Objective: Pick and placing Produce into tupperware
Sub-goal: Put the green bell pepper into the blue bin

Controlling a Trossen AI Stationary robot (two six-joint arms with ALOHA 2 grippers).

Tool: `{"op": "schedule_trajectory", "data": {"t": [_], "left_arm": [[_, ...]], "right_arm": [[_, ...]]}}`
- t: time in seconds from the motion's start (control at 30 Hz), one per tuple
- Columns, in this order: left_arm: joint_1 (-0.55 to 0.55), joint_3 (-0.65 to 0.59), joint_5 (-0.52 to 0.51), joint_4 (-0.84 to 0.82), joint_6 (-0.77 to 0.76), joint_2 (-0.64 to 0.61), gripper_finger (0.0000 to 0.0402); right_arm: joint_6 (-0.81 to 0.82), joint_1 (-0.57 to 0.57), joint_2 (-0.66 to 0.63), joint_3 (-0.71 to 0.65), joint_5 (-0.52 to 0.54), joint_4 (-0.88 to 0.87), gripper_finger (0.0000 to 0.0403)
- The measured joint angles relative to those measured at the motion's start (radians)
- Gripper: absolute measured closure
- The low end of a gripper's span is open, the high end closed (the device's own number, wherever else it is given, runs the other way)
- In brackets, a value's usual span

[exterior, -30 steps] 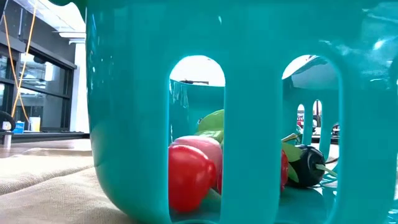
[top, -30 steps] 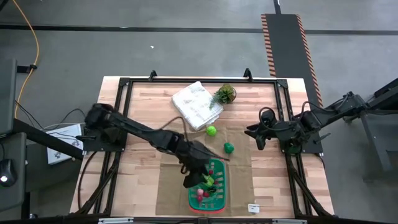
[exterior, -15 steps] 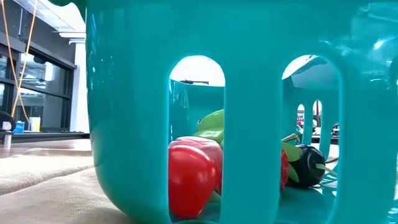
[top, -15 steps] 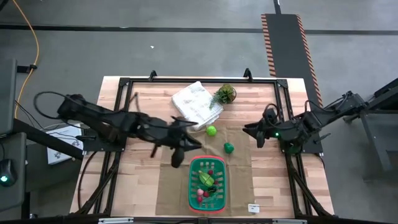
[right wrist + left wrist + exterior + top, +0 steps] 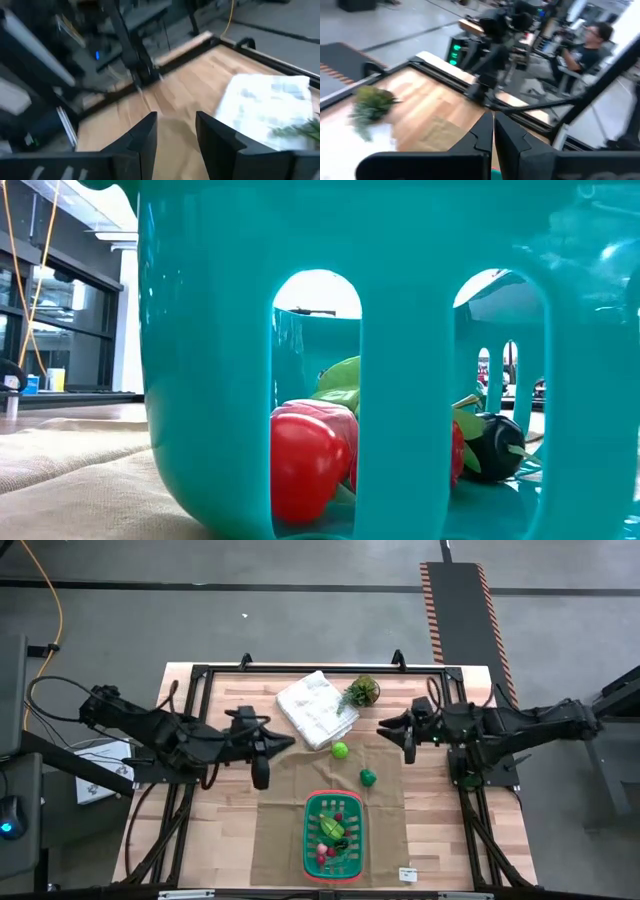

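Note:
The tupperware, a green basket with a red rim (image 5: 334, 836), stands on a brown mat (image 5: 285, 830) near the table's front edge. Several produce pieces lie in it, among them a red one (image 5: 300, 465), a green one (image 5: 333, 829) and a dark one (image 5: 495, 445). Two green rounded pieces (image 5: 340, 750) (image 5: 368, 777) rest on the mat beyond the basket. My left gripper (image 5: 288, 741) hangs shut and empty above the table, left of the basket and farther back. My right gripper (image 5: 396, 736) is open and empty, raised to the right of the two green pieces.
A folded white cloth (image 5: 318, 708) and a small leafy plant (image 5: 360, 692) sit at the table's far edge. A black frame (image 5: 300, 670) borders the tabletop. Beyond the table's right side a person (image 5: 585, 47) sits among equipment.
My left gripper has risen from over the basket and drawn back toward the table's left and far edges, tipping from pointing down to nearly level. My right gripper has reached a little toward the table's middle and far edge. The produce and basket lie unchanged.

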Motion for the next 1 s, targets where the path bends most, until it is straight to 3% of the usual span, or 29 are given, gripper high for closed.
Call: {"op": "schedule_trajectory", "data": {"t": [0.1,0.2,0.3,0.43,0.63,1.0], "left_arm": [[0.000,-0.001,-0.071,-0.042,-0.001,-0.030,0.0400],[0.000,-0.001,-0.137,-0.083,-0.019,-0.064,0.0400],[0.000,-0.001,-0.157,-0.113,-0.034,-0.100,0.0399],[0.000,-0.001,-0.161,-0.172,-0.038,-0.144,0.0401],[0.000,0.000,-0.159,-0.302,-0.038,-0.202,0.0400],[0.000,-0.001,-0.079,-0.514,-0.038,-0.315,0.0401]], "right_arm": [[-0.063,-0.041,0.047,0.070,-0.073,-0.126,0.0277],[-0.110,-0.050,0.128,0.172,-0.081,-0.321,0.0277],[-0.022,-0.061,0.231,0.298,-0.085,-0.572,0.0277],[0.046,-0.066,0.354,0.391,-0.109,-0.771,0.0277],[0.185,-0.065,0.460,0.403,-0.177,-0.744,0.0254],[0.538,-0.065,0.611,0.402,-0.399,-0.676,0.0098]]}}
